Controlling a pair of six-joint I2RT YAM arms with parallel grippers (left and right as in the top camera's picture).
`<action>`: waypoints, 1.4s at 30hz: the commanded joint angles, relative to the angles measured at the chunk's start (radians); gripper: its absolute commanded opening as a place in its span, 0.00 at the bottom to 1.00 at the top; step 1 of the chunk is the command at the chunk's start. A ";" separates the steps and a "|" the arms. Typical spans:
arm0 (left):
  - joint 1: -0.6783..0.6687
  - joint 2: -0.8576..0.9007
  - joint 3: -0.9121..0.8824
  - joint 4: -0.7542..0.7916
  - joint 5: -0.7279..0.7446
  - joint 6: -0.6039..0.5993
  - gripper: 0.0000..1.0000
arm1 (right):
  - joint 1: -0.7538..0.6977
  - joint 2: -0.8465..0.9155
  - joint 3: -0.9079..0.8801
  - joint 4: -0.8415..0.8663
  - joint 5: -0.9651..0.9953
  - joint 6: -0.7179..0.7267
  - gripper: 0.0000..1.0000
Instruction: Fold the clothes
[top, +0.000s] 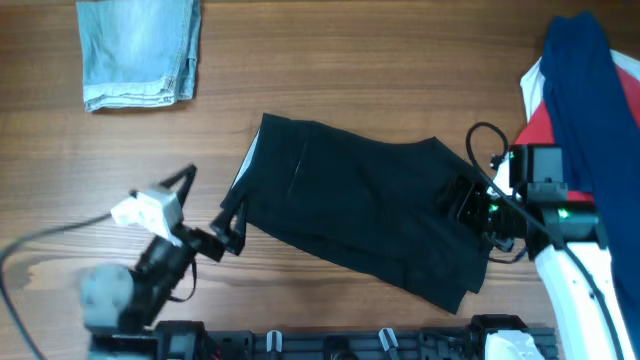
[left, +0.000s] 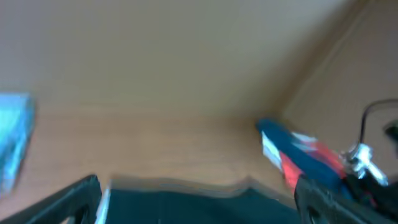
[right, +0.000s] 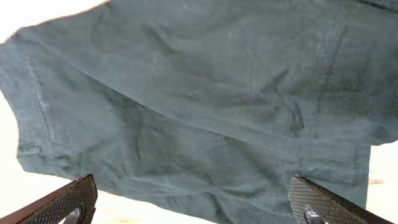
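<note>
The black garment (top: 360, 215) of the clothes lies spread across the table's middle, tilted down to the right. My left gripper (top: 236, 228) stands open at its left edge. In the blurred left wrist view the dark cloth (left: 186, 208) sits low between the wide-apart fingers (left: 74, 199), and nothing is gripped. My right gripper (top: 458, 203) hovers open over the garment's right end. In the right wrist view the creased black fabric (right: 205, 106) fills the picture beyond the spread fingertips (right: 323, 202), and the gripper (right: 196, 205) holds nothing.
Folded light-blue denim (top: 140, 50) lies at the far left corner, also at the left wrist view's left edge (left: 12, 149). A pile of dark blue (top: 590, 90), red (top: 540, 125) and white clothes sits at the right edge. Bare wooden table (top: 400, 70) lies behind the garment.
</note>
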 joint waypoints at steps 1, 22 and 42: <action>0.002 0.282 0.312 -0.234 0.027 0.074 1.00 | -0.001 0.065 0.015 0.000 -0.010 -0.020 1.00; -0.234 1.268 0.422 -0.424 -0.248 -0.120 0.04 | -0.001 0.095 0.015 0.085 -0.100 -0.044 0.99; 0.238 1.563 0.421 -0.357 -0.342 -0.386 0.04 | -0.001 0.101 0.014 0.127 -0.166 -0.043 0.73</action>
